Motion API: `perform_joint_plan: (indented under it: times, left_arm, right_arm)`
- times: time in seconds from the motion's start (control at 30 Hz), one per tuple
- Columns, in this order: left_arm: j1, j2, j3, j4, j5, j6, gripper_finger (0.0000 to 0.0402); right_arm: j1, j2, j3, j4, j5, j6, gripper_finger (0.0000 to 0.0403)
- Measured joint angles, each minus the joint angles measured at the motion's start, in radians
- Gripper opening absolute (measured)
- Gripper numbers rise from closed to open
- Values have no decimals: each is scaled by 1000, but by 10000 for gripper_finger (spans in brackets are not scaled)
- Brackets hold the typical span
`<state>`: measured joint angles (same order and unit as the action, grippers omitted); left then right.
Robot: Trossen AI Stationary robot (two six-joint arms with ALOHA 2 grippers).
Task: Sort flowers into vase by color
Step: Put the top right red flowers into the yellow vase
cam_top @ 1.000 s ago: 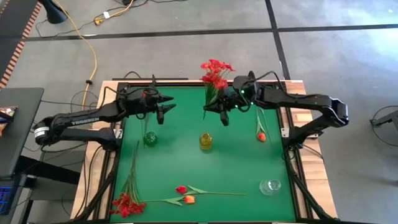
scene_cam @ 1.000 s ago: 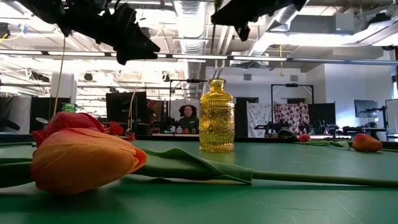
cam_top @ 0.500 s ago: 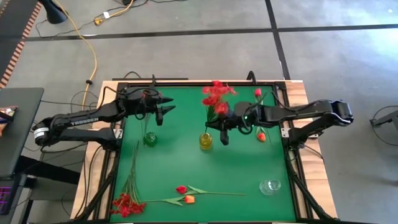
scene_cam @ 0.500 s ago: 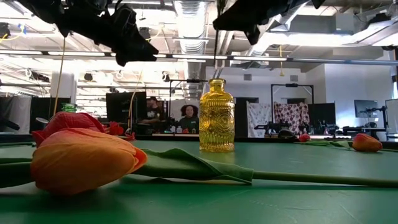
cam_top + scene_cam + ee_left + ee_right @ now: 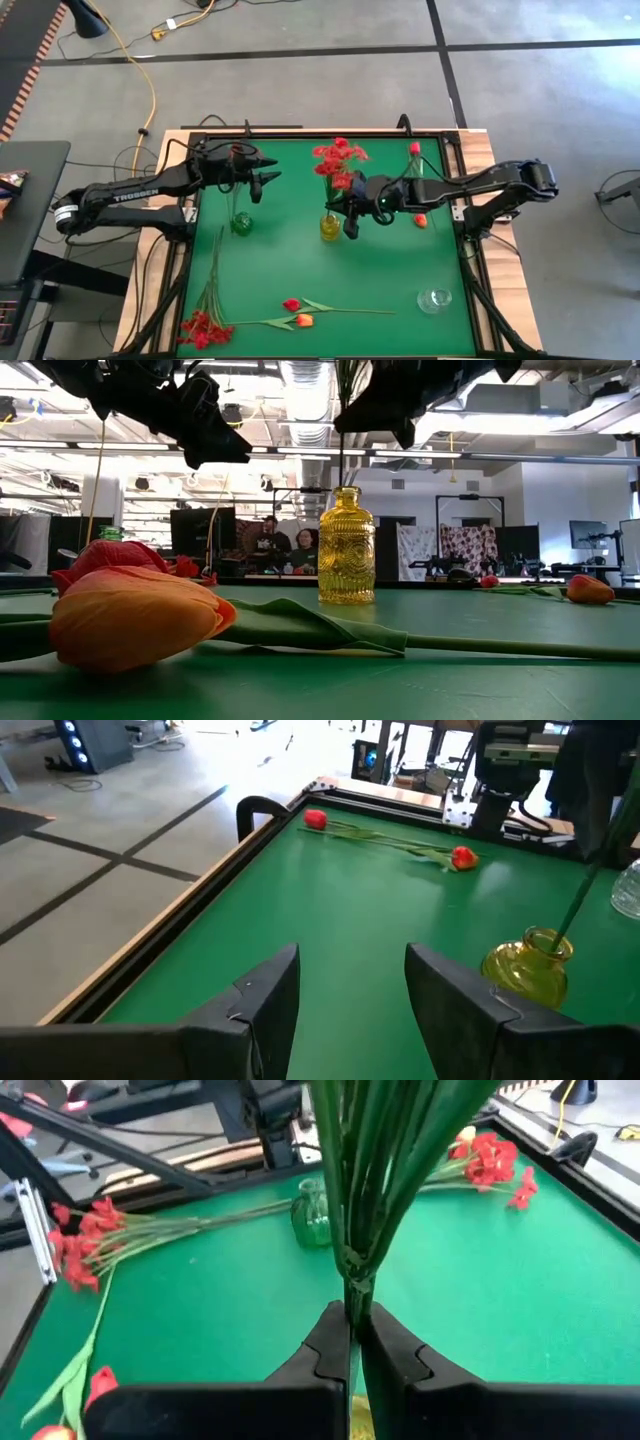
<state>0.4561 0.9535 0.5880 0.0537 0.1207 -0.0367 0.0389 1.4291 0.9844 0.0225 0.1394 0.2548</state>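
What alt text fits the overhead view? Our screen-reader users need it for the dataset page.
The right gripper, shut on a bunch of red flowers, holds the stems over the yellow vase at mid-table. The left gripper waits open near the green vase. More flowers lie along the green table's edges, with a clear vase in one corner.

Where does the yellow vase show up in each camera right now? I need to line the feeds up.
High view: yellow vase at the mat's centre, just below the right gripper.
Low view: centre, upright on the mat.
Left wrist view: lower right, a green stem in its mouth.
Right wrist view: only a yellow sliver between the fingers; uncertain.
Shared landmark: the green stems the right gripper holds.
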Motion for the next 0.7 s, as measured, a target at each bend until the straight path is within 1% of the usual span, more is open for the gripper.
perform_joint_plan:
  times: [0.07, 0.27, 0.47, 0.53, 0.7]
  left_arm:
    - [0, 0, 0, 1, -1, -1, 170]
    - [0, 0, 0, 2, -25, -7, 170]
    - [0, 0, 0, 5, -40, -11, 170]
    - [0, 0, 0, 5, -45, -11, 170]
    - [0, 0, 0, 5, -48, -12, 170]
  right_arm:
    - [-1, -6, 0, -13, 16, 0, 39]
    - [-2, -9, 1, -62, 18, -1, 39]
    - [-7, -8, 1, -67, 20, -26, 39]
    - [-17, -8, -22, -31, 20, -22, 39]
    - [-43, -12, -156, 142, 17, 45, 39]
